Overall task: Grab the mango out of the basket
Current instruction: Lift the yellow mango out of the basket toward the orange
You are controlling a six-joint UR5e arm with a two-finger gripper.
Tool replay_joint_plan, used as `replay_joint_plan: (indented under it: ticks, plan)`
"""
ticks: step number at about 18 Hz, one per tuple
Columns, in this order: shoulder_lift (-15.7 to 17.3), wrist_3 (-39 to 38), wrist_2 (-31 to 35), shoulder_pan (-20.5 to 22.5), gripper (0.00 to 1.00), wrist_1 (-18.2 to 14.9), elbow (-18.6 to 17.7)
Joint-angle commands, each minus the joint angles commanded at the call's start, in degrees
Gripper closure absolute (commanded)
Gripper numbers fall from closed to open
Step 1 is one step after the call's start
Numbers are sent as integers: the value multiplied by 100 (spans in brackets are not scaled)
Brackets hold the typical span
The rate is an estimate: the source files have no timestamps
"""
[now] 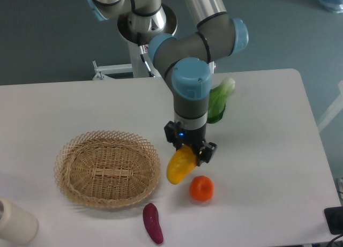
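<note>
Claw: pressed together on the upper end of the mango, pointing straight down from the arm's wrist. The mango hangs tilted, its lower end slanting down and to the left of the claw, held clear of the table and outside the basket.

Just below and slightly right of the claw, an orange round fruit sits on the table, near the mango's lower end; whether the two touch cannot be told.

Left of the claw, the basket rests on the table with nothing in it, its right rim close beside the hanging mango.

Lower left of the claw, at the near table edge, lies a purple eggplant.

Behind the claw, a green leafy vegetable lies partly hidden by the arm.

Far left at the bottom corner, a pale cylinder is cut off by the frame.
</note>
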Motion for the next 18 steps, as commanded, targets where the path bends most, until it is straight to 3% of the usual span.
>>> replay_joint_plan:
  ticks: [5, 7, 18]
  plan:
    - [0, 623, 26, 159, 51, -87, 62]
    - [0, 650, 237, 168, 51, -202, 53]
    - [-9, 659, 457, 167, 51, -185, -52]
